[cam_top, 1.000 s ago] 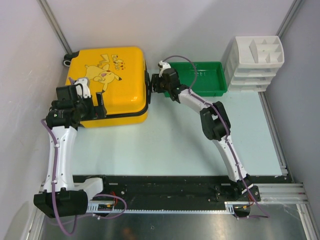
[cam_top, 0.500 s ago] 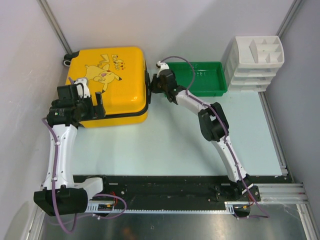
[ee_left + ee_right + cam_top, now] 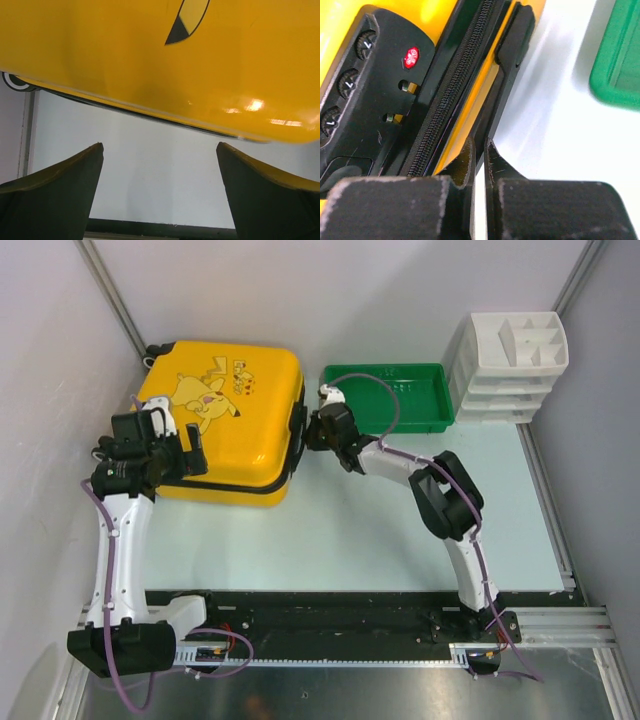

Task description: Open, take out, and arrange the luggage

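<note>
The luggage (image 3: 225, 420), a yellow suitcase with a Pikachu print, lies flat at the back left of the table, turned a little askew. My right gripper (image 3: 308, 428) is at its right side, by the black zipper band (image 3: 451, 95) and combination lock (image 3: 355, 85). The right gripper (image 3: 479, 142) is shut on the thin black side handle (image 3: 512, 37). My left gripper (image 3: 180, 452) hovers over the suitcase's near left corner. In the left wrist view the left gripper (image 3: 159, 146) is wide open, with only table between its fingers and the yellow shell (image 3: 150, 55) just beyond.
A green tray (image 3: 440, 400) sits right of the suitcase, close behind my right wrist; its corner (image 3: 620, 65) shows in the right wrist view. A white compartmented organizer (image 3: 510, 360) stands at the back right. Walls close in on the left and back.
My right gripper has closed on the side handle and drawn toward me. The suitcase has swung clockwise and shifted slightly right. The left gripper stays open.
</note>
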Robot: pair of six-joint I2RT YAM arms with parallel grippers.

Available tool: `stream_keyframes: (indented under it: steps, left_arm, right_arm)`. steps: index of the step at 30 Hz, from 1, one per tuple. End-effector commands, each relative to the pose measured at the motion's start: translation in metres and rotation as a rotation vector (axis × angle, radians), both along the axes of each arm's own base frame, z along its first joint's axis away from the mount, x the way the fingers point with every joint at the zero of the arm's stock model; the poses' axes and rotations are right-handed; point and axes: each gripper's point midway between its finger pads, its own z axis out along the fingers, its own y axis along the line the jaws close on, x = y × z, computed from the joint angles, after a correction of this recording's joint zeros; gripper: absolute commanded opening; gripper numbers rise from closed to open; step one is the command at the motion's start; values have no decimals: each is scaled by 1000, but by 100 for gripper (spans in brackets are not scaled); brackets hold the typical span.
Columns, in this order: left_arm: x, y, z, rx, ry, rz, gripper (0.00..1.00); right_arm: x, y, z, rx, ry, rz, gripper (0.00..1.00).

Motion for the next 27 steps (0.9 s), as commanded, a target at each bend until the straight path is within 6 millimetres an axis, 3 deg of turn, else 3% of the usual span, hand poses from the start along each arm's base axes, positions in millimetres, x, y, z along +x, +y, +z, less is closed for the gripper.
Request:
stream_keyframes:
  steps: [1,3,4,5,8,11,14,15,16,19,22,23,26,27]
  left_arm:
    - [3,3,21,-9,-74,41,100]
    - [3,4,22,-7,-77,44,100]
    - [4,4,21,-6,-75,49,100]
    - [4,5,21,-8,-74,52,100]
    - [5,7,21,-11,-70,75,99]
    - [9,7,21,-13,-67,76,100]
    - [13,17,22,18,-58,111,100]
    - [14,16,26,17,-67,107,100]
    - [16,16,30,16,-77,102,100]
    - [24,16,48,29,-117,80,100]
    - [37,22,72,72,-159,50,100]
    - [49,21,71,62,-150,21,100]
    - [74,26,114,64,-245,-31,100]
    - [91,33,107,56,-221,-22,100]
  right_arm:
    - [-115,11,-58,-107,266,185,0]
    - [-147,15,-61,-114,308,245,0]
    - [-167,23,-50,-108,305,289,0]
    - [-192,19,-61,-117,352,333,0]
    - [-239,27,-48,-84,369,443,0]
    - [-270,28,-35,-69,372,511,0]
    - [-285,23,-33,-78,397,535,0]
    - [-293,14,-41,-97,443,531,0]
    - [-300,10,-43,-98,472,541,9]
    - [-305,-6,-42,-130,465,538,48]
    - [-290,-17,-22,-140,378,554,60]
    - [-279,-24,-18,-140,351,553,62]
    - [-267,-35,-2,-129,294,599,74]
    - [-257,-44,0,-129,291,584,80]
